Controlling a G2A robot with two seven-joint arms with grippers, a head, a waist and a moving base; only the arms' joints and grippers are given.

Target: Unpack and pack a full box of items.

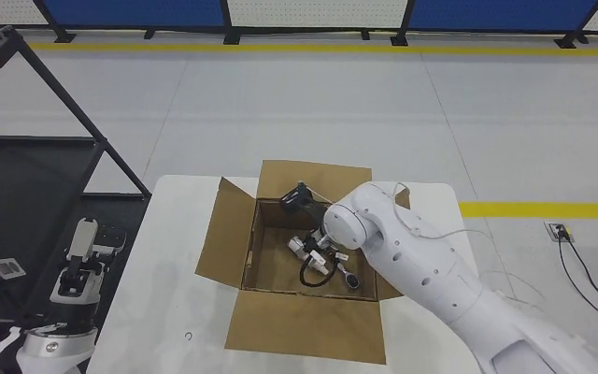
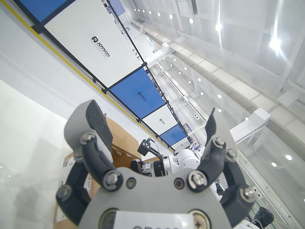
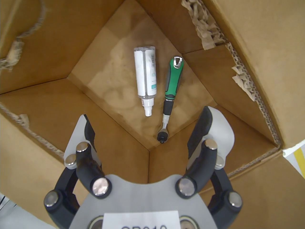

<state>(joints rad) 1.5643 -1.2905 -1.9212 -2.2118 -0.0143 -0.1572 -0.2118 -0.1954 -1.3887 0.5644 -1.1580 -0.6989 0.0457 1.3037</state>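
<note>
My right claw [image 3: 146, 117] hangs inside the cardboard box [image 3: 47, 101], spread wide and holding nothing. On the box floor below it I see a white bottle [image 3: 145, 72] and a green-handled ratchet [image 3: 172, 82] lying just beside each other. The ratchet's head points into a corner of the box. My left claw [image 2: 153, 110] sits well outside the box, tilted upward, also wide open and empty.

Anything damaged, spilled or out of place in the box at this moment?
The cardboard box has ragged, torn edges along its flaps, with the corrugated core showing. The white bottle and the green-handled ratchet lie flat, side by side on its floor. Nothing looks spilled.
</note>
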